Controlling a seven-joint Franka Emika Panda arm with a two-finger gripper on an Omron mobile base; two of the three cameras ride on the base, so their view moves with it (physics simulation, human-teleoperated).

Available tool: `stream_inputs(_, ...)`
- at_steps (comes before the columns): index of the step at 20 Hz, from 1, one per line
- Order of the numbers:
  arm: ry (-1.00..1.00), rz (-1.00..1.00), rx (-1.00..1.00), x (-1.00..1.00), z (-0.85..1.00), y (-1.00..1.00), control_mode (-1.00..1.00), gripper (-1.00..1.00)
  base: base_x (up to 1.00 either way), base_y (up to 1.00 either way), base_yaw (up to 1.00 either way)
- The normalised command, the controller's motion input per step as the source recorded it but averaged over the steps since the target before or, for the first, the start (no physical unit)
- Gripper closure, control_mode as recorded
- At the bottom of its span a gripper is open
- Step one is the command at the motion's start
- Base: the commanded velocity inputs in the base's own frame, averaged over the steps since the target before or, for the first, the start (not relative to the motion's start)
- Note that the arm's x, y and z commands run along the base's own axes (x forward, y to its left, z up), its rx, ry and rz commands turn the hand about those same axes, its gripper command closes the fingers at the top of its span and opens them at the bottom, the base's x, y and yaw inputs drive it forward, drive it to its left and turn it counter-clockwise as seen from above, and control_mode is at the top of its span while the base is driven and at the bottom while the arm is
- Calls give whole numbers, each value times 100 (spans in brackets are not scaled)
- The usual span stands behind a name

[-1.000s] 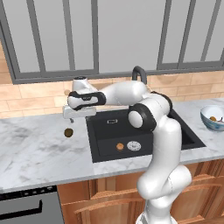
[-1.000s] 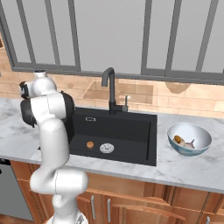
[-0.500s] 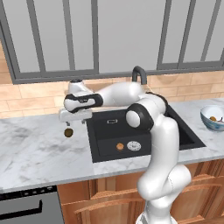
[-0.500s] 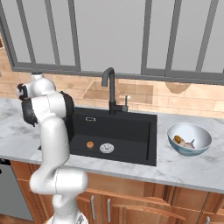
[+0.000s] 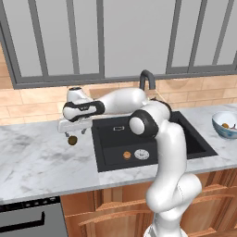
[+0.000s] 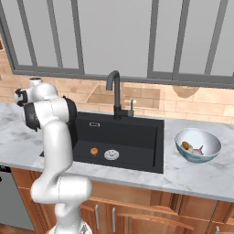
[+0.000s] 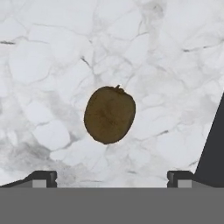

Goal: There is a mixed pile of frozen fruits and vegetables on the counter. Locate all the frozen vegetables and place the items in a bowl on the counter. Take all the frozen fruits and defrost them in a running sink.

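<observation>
A dark olive-brown fruit [image 5: 72, 140] [image 7: 109, 114] lies on the white marble counter [image 5: 37, 162], left of the black sink [image 5: 194, 141]. Just above it hangs my gripper [image 5: 71, 132] [image 7: 110, 178], open, its fingertips [image 7: 41, 177] wide to either side and not touching the fruit. An orange fruit [image 5: 127, 155] [image 6: 94, 151] rests on the sink floor beside the silver drain [image 6: 111, 155]. At the far right stands the white bowl [image 5: 221, 131] [image 6: 215, 145], holding the brown mushroom [image 6: 186, 146] and the pale bulb [image 6: 197, 151].
The black gooseneck faucet [image 5: 147, 79] [image 6: 114, 87] rises behind the sink. The sink's dark edge [image 7: 214, 148] shows at the right of the hand view. A brick backsplash and windows close off the back; an oven front [image 5: 28, 220] sits below left.
The gripper has moved left and down, from over the sink's left edge to just above the dark olive-brown fruit. Its jaws have stayed open.
</observation>
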Motion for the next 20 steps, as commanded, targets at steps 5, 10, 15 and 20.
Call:
stream_inputs(5, 2, 7, 0, 5, -11, 7, -100, -100, 0, 0, 0)
stream_inputs(10, 1, 6, 0, 10, -12, 8, -100, -100, 0, 0, 0)
stream_inputs(15, 1, 6, 0, 10, -13, 7, -100, -100, 0, 0, 0)
stream_inputs(20, 1, 6, 0, 9, -14, 6, -100, -100, 0, 0, 0)
